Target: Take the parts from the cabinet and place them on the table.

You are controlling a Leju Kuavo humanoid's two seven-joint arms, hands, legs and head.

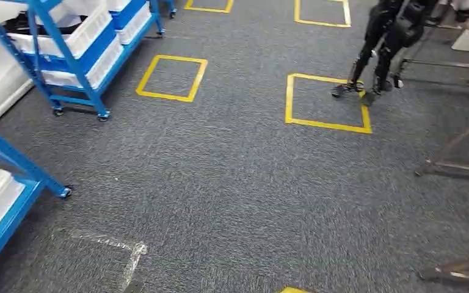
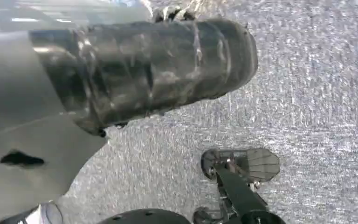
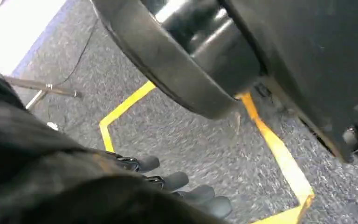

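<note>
A dark cylindrical part (image 2: pixel 149 70) wrapped in glossy film belongs to my own body and hangs above the grey carpet; my left hand holds nothing. My right hand (image 3: pixel 177 184) hangs over the carpet, its dark fingers (image 3: pixel 200 192) lying side by side with nothing in them. A blue cabinet rack (image 1: pixel 73 61) on wheels with white bins (image 1: pixel 88 33) stands at the far left in the head view. A second blue rack (image 1: pixel 6 201) is close by at the left edge.
Yellow tape squares (image 1: pixel 172 77) (image 1: pixel 327 101) mark the carpet ahead, and one (image 3: pixel 270 140) lies under my right hand. Another dark legged robot (image 1: pixel 385 43) stands at the far right. Metal stand legs (image 1: pixel 458 168) reach in from the right edge. Clear tape (image 1: pixel 122 250) sticks to the near floor.
</note>
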